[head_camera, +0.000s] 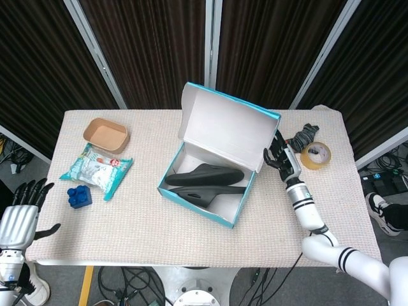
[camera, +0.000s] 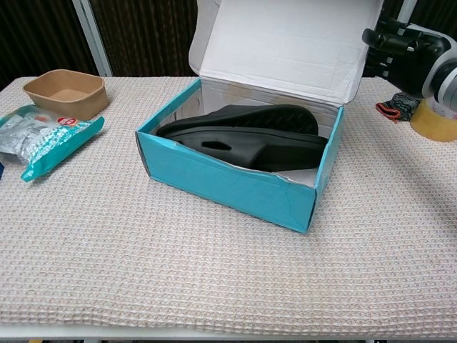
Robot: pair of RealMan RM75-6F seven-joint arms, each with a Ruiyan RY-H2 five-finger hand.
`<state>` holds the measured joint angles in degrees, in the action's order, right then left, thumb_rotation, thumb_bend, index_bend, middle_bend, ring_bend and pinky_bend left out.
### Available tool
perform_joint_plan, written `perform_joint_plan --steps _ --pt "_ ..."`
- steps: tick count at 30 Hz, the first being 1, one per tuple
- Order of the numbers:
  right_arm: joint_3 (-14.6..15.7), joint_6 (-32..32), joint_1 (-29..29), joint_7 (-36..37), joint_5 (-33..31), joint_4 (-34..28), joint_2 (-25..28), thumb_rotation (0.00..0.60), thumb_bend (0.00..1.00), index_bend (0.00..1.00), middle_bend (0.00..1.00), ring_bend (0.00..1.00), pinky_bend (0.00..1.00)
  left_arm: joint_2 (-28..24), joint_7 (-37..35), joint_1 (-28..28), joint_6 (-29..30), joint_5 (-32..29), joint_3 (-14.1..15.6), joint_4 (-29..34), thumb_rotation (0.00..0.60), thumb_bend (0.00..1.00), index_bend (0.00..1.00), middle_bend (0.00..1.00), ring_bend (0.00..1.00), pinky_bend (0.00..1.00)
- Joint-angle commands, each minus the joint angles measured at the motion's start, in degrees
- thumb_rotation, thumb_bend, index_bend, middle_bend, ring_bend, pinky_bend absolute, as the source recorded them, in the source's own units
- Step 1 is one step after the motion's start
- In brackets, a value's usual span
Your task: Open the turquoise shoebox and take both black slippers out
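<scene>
The turquoise shoebox (head_camera: 197,199) (camera: 221,182) stands open mid-table, its lid (head_camera: 229,127) (camera: 285,43) raised upright with the white inside facing forward. Two black slippers (head_camera: 207,180) (camera: 246,136) lie side by side inside the box. My right hand (head_camera: 280,156) (camera: 400,46) is at the lid's right edge, with its dark fingers open and holding nothing. Off the table's front left corner, my left hand (head_camera: 19,220) hangs with fingers spread and holds nothing; only the head view shows it.
A brown paper bowl (head_camera: 106,134) (camera: 66,91), a snack packet (head_camera: 97,169) (camera: 43,136) and a blue block (head_camera: 79,196) sit at the left. A tape roll (head_camera: 315,155) (camera: 435,118) and a dark bundle (head_camera: 301,137) (camera: 398,106) lie right of the box.
</scene>
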<state>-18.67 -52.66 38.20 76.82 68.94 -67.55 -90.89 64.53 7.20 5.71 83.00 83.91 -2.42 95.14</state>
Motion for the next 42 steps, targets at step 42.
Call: perform_joint_plan --steps 42 --pt "9.79 1.85 8.9 -71.24 20.17 -13.47 4.54 0.6 0.1 0.23 0.22 0.1 0.14 0.91 -4.12 0.2 0.22 1.37 1.05 -3.02 0.6 0.11 0.1 0.04 0.0 0.03"
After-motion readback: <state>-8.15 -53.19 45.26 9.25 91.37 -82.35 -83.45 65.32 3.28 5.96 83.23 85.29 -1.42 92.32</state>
